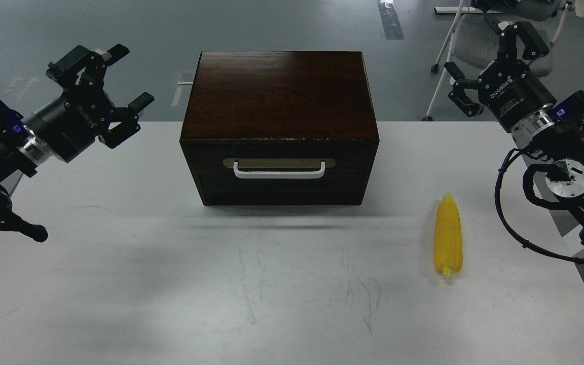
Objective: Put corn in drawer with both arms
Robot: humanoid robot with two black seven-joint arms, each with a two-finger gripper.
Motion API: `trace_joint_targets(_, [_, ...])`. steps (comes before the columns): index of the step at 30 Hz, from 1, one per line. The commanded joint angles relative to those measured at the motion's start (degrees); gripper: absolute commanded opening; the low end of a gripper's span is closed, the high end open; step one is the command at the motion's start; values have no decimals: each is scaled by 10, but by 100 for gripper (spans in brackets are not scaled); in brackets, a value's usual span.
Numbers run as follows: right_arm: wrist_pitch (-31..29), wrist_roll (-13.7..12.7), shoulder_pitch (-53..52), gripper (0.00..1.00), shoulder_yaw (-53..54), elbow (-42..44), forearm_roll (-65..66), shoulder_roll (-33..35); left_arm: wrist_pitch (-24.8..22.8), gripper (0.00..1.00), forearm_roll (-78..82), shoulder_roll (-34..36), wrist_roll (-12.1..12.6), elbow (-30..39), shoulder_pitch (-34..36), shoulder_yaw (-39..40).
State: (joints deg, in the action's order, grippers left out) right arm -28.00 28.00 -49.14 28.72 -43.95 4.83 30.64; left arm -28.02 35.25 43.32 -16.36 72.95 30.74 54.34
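Counter: a white counter (119, 284) fills the lower view; its top is scuffed with faint dark scratches near the middle front, and soft shadows lie across its left part.
Room: grey floor (282, 25) beyond the far edge, with a dark strip on it at top centre; a chair with a white frame (454, 35) stands at the upper right.
Chest: a dark brown wooden chest (279, 91) sits at the middle of the counter, towards the far edge.
Drawer: the drawer (279, 175) is pushed in flush, its white handle (279, 172) running crosswise on a tan plate.
Corn: the corn (448, 235) lies flat on the counter, right of the chest and nearer the front, apart from it.
Corn axis: long axis runs near to far, almost straight; the pointed tip faces away towards the far edge, the blunt end faces the front.
Left end effector: the left end effector (114, 86) hangs above the counter's left far corner, fingers spread, empty.
Right end effector: the right end effector (489, 53) is raised beyond the right far corner, fingers spread, empty, well apart from the corn.
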Motion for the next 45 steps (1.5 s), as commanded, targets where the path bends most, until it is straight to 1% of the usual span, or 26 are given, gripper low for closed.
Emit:
trace_joint_targets(1, [0, 0, 0, 100, -2, 0, 0, 5, 0, 98, 83, 28, 0, 40, 84, -5])
trace_joint_targets(4, [0, 0, 1, 100, -2, 0, 0, 6, 0, 98, 184, 31, -1, 68, 156, -5])
trace_joint_targets(6, [0, 0, 1, 100, -2, 0, 0, 6, 0, 98, 235, 30, -1, 81, 185, -8])
trace_joint_targets(8, [0, 0, 1, 100, -2, 0, 0, 5, 0, 98, 340, 27, -3, 100, 236, -32])
trace_joint_targets(9, [0, 0, 1, 100, -2, 0, 0, 6, 0, 98, 363, 26, -5, 105, 251, -41])
trace_joint_targets(10, [0, 0, 1, 100, -2, 0, 0, 6, 0, 98, 397, 19, -17, 114, 279, -66])
trace_joint_targets(12, [0, 0, 1, 100, -2, 0, 0, 6, 0, 98, 424, 9, -28, 120, 313, -102])
trace_joint_targets(13, [0, 0, 1, 100, -2, 1, 0, 6, 0, 98, 447, 0, -34, 120, 349, -147])
trace_joint_targets(14, [0, 0, 1, 100, -2, 1, 0, 6, 0, 98, 459, -3, -36, 120, 367, -171])
trace_joint_targets(15, [0, 0, 1, 100, -2, 1, 0, 6, 0, 98, 484, -10, -39, 120, 401, -221])
trace_joint_targets(16, [0, 0, 1, 100, -2, 1, 0, 6, 0, 98, 515, -21, -46, 121, 431, -266])
trace_joint_targets(17, [0, 0, 1, 100, -2, 1, 0, 6, 0, 98, 531, -27, -53, 122, 447, -286])
trace_joint_targets(18, [0, 0, 1, 100, -2, 1, 0, 6, 0, 98, 562, -39, -68, 125, 472, -320])
trace_joint_targets(20, [0, 0, 1, 100, -2, 1, 0, 8, 0, 98, 592, -54, -84, 124, 495, -350])
trace_joint_targets(22, [0, 0, 1, 100, -2, 0, 0, 12, 0, 98, 643, -82, -105, 120, 530, -395])
trace_joint_targets(23, [0, 0, 1, 100, -1, 0, 0, 13, 0, 98, 651, -87, -110, 120, 537, -407])
trace_joint_targets(24, [0, 0, 2, 100, -1, 0, 0, 13, 0, 98, 663, -93, -116, 120, 551, -436])
trace_joint_targets(26, [0, 0, 2, 100, 0, 0, 0, 14, 0, 98, 671, -97, -116, 120, 565, -469])
trace_joint_targets(28, [0, 0, 2, 100, 0, 0, 0, 13, 0, 98, 685, -108, -116, 121, 593, -532])
trace_joint_targets(30, [0, 0, 2, 100, 0, 0, 0, 13, 0, 98, 704, -122, -116, 120, 608, -563])
trace_joint_targets(35, [0, 0, 4, 100, 1, -2, 0, 13, 0, 98, 784, -148, -116, 117, 627, -621])
trace_joint_targets(40, [0, 0, 4, 100, 1, -3, 0, 13, 0, 98, 787, -169, -116, 108, 651, -660])
trace_joint_targets(42, [0, 0, 5, 100, 1, -3, 0, 13, 0, 98, 787, -176, -116, 96, 657, -680])
trace_joint_targets(45, [0, 0, 5, 100, 2, -4, 0, 13, 0, 98, 787, -182, -116, 74, 656, -691])
